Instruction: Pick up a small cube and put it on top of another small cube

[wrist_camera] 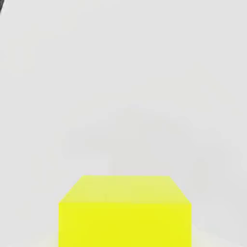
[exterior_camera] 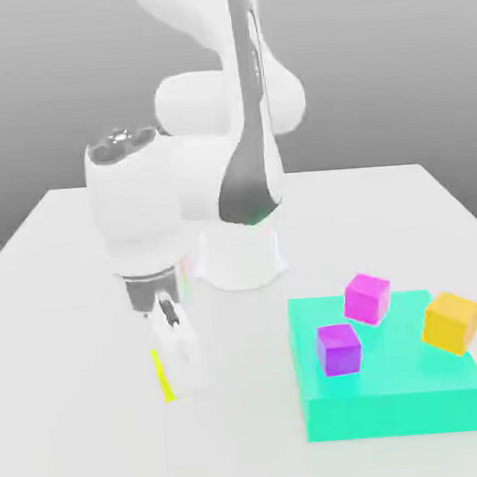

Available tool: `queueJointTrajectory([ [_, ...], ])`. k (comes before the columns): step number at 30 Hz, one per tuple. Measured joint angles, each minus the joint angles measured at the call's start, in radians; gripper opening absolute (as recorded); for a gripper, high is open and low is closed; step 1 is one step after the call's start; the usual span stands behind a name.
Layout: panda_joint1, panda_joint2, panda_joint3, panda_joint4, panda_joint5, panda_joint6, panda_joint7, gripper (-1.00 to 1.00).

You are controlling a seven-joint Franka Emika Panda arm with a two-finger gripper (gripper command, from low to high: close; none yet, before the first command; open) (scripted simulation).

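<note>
The small cube (exterior_camera: 162,376), bright yellow, sits low over the white table at the exterior view's left, mostly hidden behind a white finger (exterior_camera: 183,362). My gripper (exterior_camera: 172,382) points down and is shut on it. In the hand view the yellow cube (wrist_camera: 124,212) lies close to the camera with white table behind it. The other small cube (exterior_camera: 451,322), orange-yellow and a little larger, rests tilted on the right part of a teal block (exterior_camera: 395,407), far to the right of my gripper.
A magenta-pink cube (exterior_camera: 367,298) and a purple cube (exterior_camera: 338,348) also stand on the teal block, left of the orange-yellow one. The arm's white base (exterior_camera: 239,257) stands behind, between gripper and block.
</note>
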Motion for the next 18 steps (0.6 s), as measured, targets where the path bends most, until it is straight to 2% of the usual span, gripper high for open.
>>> queueJointTrajectory([
  [7,0.22,-0.079,0.083,0.037,-0.006,-0.108,-0.282,-1.0],
  [18,0.471,-0.187,0.268,0.09,-0.094,-0.258,-0.659,-1.0],
])
